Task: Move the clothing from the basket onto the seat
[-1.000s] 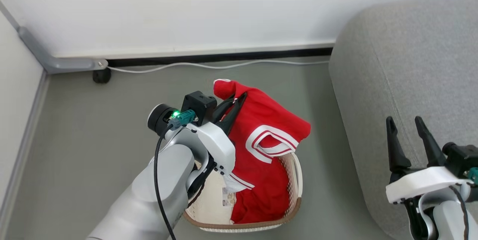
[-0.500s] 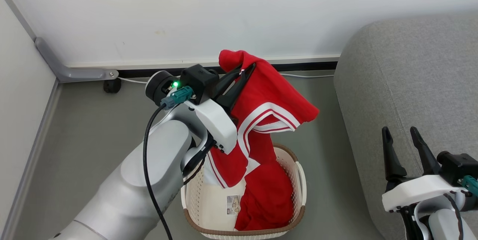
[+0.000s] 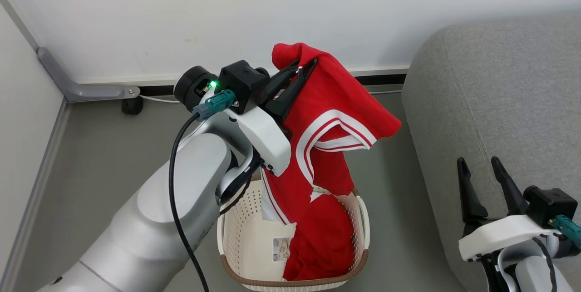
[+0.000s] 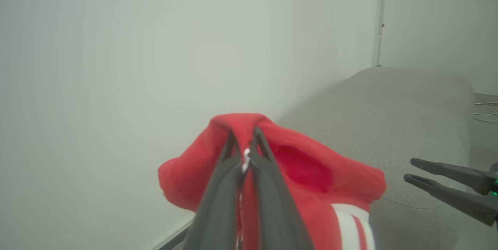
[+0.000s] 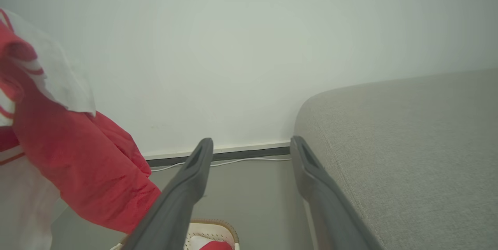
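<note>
**Right gripper** [image 3: 479, 161]: spread, empty, beside the seat [image 3: 499, 92].
**Basket** [image 3: 243, 233]: cream perforated plastic, oval, brown woven-look rim.
**Clothing** [image 3: 345, 110]: soft red, white-striped. Top pinched by left gripper [image 3: 308, 64] and hoisted above basket; remainder heaped at its right wall.
**Seat:** grey upholstery, rounded; no garment shown there.
Transfer judged barely begun.

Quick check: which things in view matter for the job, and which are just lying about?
Job: clothing, pinched by left end effector; basket; seat.
Lying about: white cable; grey bracket; black caster by the wall.
</note>
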Controlling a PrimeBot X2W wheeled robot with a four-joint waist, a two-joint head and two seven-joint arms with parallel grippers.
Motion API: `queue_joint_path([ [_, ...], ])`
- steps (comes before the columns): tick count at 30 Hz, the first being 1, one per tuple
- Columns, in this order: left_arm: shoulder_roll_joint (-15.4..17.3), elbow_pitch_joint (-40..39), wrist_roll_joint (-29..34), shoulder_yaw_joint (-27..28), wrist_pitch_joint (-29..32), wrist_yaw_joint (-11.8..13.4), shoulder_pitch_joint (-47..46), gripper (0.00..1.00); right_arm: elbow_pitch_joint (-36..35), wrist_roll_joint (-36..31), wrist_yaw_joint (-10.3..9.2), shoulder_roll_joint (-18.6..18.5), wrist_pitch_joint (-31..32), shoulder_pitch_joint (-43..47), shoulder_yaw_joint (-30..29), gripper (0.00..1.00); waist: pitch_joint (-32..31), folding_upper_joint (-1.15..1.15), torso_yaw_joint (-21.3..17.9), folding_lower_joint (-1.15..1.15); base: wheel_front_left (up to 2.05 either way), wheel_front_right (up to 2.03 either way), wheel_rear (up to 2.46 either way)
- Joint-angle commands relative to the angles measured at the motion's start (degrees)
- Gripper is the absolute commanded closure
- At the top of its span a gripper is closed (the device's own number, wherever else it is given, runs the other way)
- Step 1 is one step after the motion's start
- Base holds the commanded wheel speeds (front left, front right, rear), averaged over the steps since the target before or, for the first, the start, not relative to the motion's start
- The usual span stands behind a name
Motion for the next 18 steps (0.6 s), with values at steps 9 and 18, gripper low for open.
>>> queue_joint_path([
  [9,1.9,-2.7,-0.4,1.9,0.4,1.2,-3.3,1.00,-4.2,2.8,0.24,-2.3,-0.3,-3.8,8.8,0.00,0.2,0.00,-0.4,0.00,0.00,0.00,0.00],
  [18,1.9,-3.1,-0.5,1.4,0.1,1.7,-2.8,1.00,-7.2,7.6,0.24,-7.6,-0.3,-12.1,21.8,0.00,0.7,0.00,-0.4,0.00,0.00,0.00,0.00],
])
